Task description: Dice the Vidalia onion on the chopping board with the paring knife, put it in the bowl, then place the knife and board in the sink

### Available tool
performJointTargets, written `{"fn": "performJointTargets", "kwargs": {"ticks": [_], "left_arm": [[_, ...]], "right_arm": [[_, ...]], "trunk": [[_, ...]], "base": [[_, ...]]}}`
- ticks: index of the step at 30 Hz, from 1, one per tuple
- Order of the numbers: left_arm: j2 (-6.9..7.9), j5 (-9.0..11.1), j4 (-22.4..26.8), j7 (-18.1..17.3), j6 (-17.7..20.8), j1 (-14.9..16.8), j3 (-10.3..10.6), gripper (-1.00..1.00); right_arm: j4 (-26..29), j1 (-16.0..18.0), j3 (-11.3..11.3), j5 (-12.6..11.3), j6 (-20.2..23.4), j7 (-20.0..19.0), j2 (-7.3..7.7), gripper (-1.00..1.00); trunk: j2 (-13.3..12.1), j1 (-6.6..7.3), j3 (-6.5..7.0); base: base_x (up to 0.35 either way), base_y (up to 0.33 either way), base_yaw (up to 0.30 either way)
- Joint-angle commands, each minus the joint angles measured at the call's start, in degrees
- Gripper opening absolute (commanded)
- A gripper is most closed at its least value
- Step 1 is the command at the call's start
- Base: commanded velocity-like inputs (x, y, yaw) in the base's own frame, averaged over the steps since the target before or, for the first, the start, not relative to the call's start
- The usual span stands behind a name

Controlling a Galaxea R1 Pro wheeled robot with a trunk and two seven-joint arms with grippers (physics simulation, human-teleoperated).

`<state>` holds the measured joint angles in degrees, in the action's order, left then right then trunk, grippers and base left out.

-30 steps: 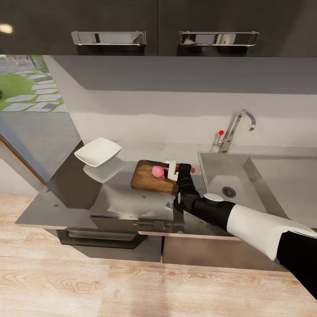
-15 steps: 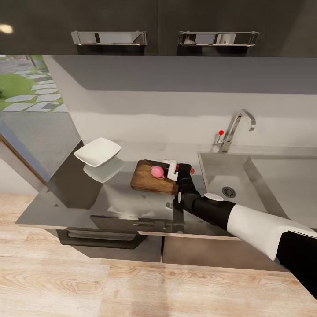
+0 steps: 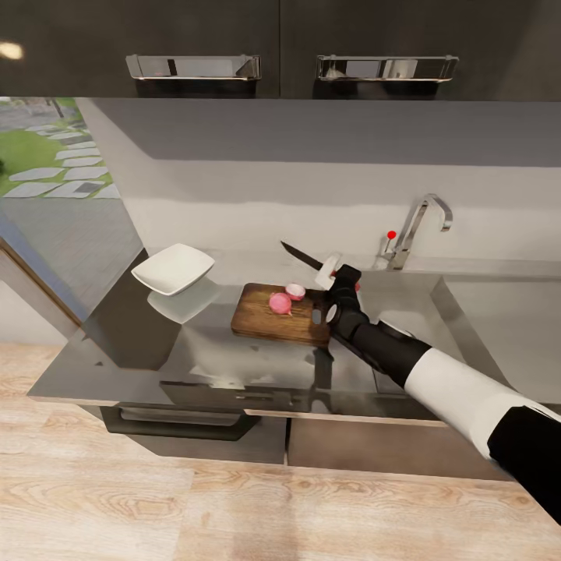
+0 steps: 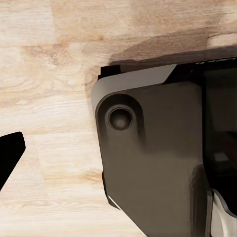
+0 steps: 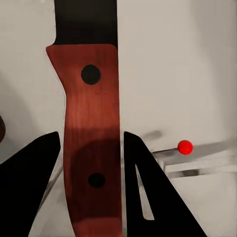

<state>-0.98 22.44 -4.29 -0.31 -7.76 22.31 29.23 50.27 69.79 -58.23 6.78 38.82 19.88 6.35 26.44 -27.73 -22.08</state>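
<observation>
Paring knife (image 5: 91,123) handle clamped between right jaws, above chopping board (image 3: 273,315)

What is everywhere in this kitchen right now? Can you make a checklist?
Surface: glossy dark countertop.
Job's things: onion in two pink pieces on the board; white bowl beside it; sink with tap.
Clutter: nothing seen.
Grippers: right pincer shut on the knife, blade raised above the board; left pincer cannot tell.
Cables: nothing seen.
Surroundings: black upper cabinets, wood floor, window.
</observation>
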Motion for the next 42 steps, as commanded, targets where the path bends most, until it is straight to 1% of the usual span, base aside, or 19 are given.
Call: {"fn": "performJointTargets", "kwargs": {"ticks": [1,7,10,12,17,20,25,26,29,35,38,41,42], "left_arm": [[-0.07,0.41,-0.28,-0.04,-0.41,0.1,0.48,1.0],[-0.07,0.41,-0.28,-0.04,-0.41,0.1,0.48,1.0],[-0.07,0.41,-0.28,-0.04,-0.41,0.1,0.48,1.0],[-0.07,0.41,-0.28,-0.04,-0.41,0.1,0.48,1.0],[-0.07,0.4,-0.28,-0.04,-0.41,0.1,0.48,1.0],[-0.06,0.4,-0.28,0.01,-0.41,0.1,0.48,1.0],[-0.04,0.41,-0.28,0.01,-0.41,0.1,0.48,1.0],[-0.05,0.41,-0.28,0.03,-0.41,0.1,0.48,1.0],[-0.06,0.41,-0.28,0.04,-0.41,0.1,0.48,1.0],[-0.04,0.41,-0.28,0.03,-0.41,0.1,0.48,1.0],[-0.03,0.41,-0.28,0.02,-0.41,0.1,0.48,1.0],[-0.03,0.41,-0.28,0.04,-0.41,0.1,0.48,1.0],[-0.06,0.41,-0.28,0.04,-0.41,0.1,0.48,1.0]], "right_arm": [[0.07,0.09,-0.18,0.34,0.46,0.0,0.05,-1.0],[-0.27,0.09,-0.18,0.16,0.46,-0.07,0.06,-1.0],[-0.49,0.09,-0.86,0.06,0.46,-0.14,0.06,-1.0],[-0.82,0.09,-1.75,0.03,0.46,-0.28,0.06,-1.0],[-2.35,0.09,-5.38,-0.08,0.39,-1.46,-0.03,-1.0],[-3.64,0.09,-6.92,-0.09,-0.38,-1.94,-0.09,-1.0],[-6.22,0.09,-7.75,-0.1,-3.25,-2.51,-0.38,-1.0],[-7.99,0.09,-7.88,-0.1,-4.38,-3.06,-0.83,-1.0],[-9.97,0.09,-7.99,-0.1,-5.71,-3.75,-1.36,-1.0],[-10.95,0.09,-8.26,-0.1,-6.78,-6.01,-1.58,-1.0],[-11.03,0.09,-9.33,-0.1,-6.9,-7.31,-1.6,-1.0],[-11.06,0.09,-10.21,-0.1,-6.97,-7.78,-1.61,-1.0],[-11.8,0.07,-10.68,-0.1,-7.01,-8.12,-2.37,-1.0]], "trunk": [[0.09,-0.03,-0.09],[0.09,-0.03,-0.09],[0.09,-0.03,-0.09],[0.09,-0.03,-0.09],[0.09,-0.03,-0.09],[0.09,-0.03,-0.09],[0.09,-0.03,-0.09],[0.09,-0.03,-0.09],[0.09,-0.03,-0.09],[0.09,-0.03,-0.09],[0.09,-0.03,-0.09],[0.09,-0.03,-0.09],[0.09,-0.03,-0.09]], "base": [[0.0,0.0,0.0],[0.0,0.0,0.0],[0.0,0.0,0.0],[0.0,0.0,0.0],[0.0,0.0,0.0],[0.0,0.0,0.0],[0.0,0.0,0.0],[0.0,0.0,0.0],[0.0,0.0,0.0],[0.0,0.0,0.0],[0.0,0.0,0.0],[0.0,0.0,0.0],[0.0,0.0,0.0]]}}
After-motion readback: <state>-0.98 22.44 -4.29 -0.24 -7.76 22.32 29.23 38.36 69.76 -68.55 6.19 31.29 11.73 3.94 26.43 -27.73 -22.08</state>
